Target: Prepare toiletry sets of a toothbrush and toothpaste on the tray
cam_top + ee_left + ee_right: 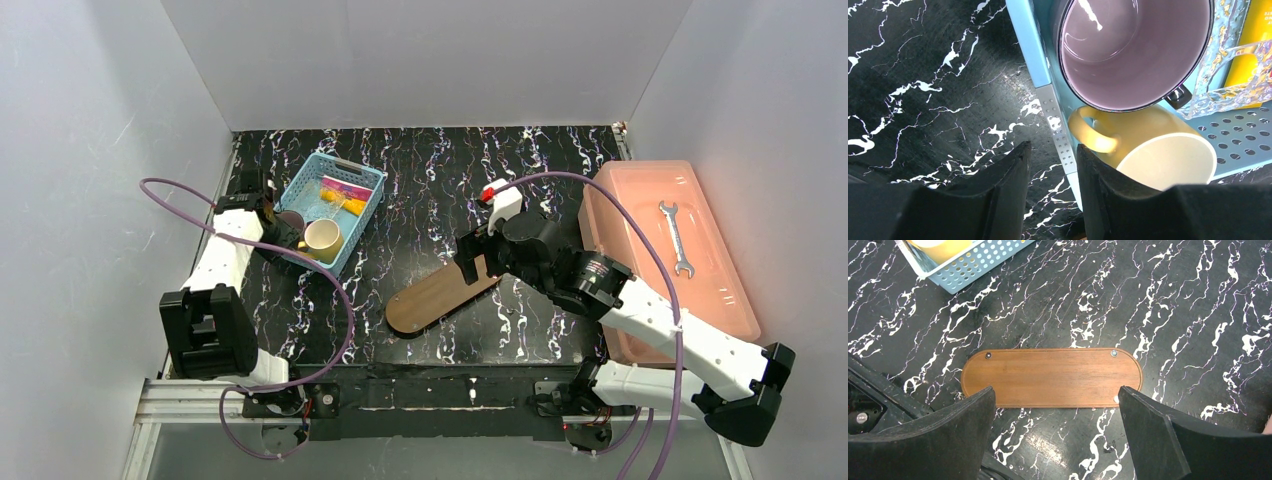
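Left gripper (1053,150) sits at the near-left corner of the light-blue basket (372,196), fingers partly apart and straddling its side wall. One finger is outside over the table (420,170), the other inside. I see bare table between the outer finger and the wall, so nothing is clamped.

Just inside that corner a cream cup (1158,155) lies with its handle next to the inner finger. A purple cup (1133,50) is tipped against it.

Both tubes are in the basket, at the table's far-left. The yellow-orange toothpaste (350,206) lies nearer the cups and the magenta-pink toothpaste (345,186) just behind it. I cannot make out any toothbrush.

Right gripper (1058,440) hangs over the tray (1050,377), jaws spread wide, gripping nothing.

The tray lies flat and bare on the table, about mid-width toward the near edge, set diagonally.

A salmon-pink box (640,200) runs along the right edge, with a wrench (677,237) on its lid.
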Controlling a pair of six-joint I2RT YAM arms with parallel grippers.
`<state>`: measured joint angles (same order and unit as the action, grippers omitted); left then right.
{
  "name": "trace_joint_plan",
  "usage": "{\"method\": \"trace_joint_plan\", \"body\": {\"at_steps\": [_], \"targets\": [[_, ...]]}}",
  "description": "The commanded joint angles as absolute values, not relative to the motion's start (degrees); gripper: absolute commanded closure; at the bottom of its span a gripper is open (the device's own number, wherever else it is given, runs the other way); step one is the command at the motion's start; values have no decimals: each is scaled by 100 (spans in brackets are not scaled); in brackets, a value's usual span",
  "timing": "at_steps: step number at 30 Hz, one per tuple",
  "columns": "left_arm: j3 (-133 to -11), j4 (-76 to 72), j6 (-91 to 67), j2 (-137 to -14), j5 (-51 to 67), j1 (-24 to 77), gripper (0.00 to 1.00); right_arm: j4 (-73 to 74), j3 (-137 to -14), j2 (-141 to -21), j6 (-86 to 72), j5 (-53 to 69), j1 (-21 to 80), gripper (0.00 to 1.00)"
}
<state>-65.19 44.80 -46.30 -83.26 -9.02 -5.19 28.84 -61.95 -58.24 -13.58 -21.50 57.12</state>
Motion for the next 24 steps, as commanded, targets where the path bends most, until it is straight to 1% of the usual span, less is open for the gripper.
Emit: {"method": "trace_joint_plan", "body": {"at_steps": [1, 11, 13, 19, 24], "targets": [[-6544, 4483, -4648, -8448, -881, -559, 63, 2845, -6115, -5685, -1424, -2197, 5726, 0], [-6574, 4380, -4651, -8728, -763, -554, 64, 2889, -6083, -5651, -1467, -2232, 5722, 0], [-6573, 4364, -4638, -8787, -716, -559, 66, 2896, -6079, -5649, -1468, -2232, 5722, 0], [-6561, 4359, -4569, -8826, -686, -555, 78, 2892, -6049, -5634, -1477, -2252, 5722, 0], [-6609, 4359, -4443, -8867, -634, -554, 90, 2885, -6044, -5672, -1485, -2224, 5722, 0]]}}
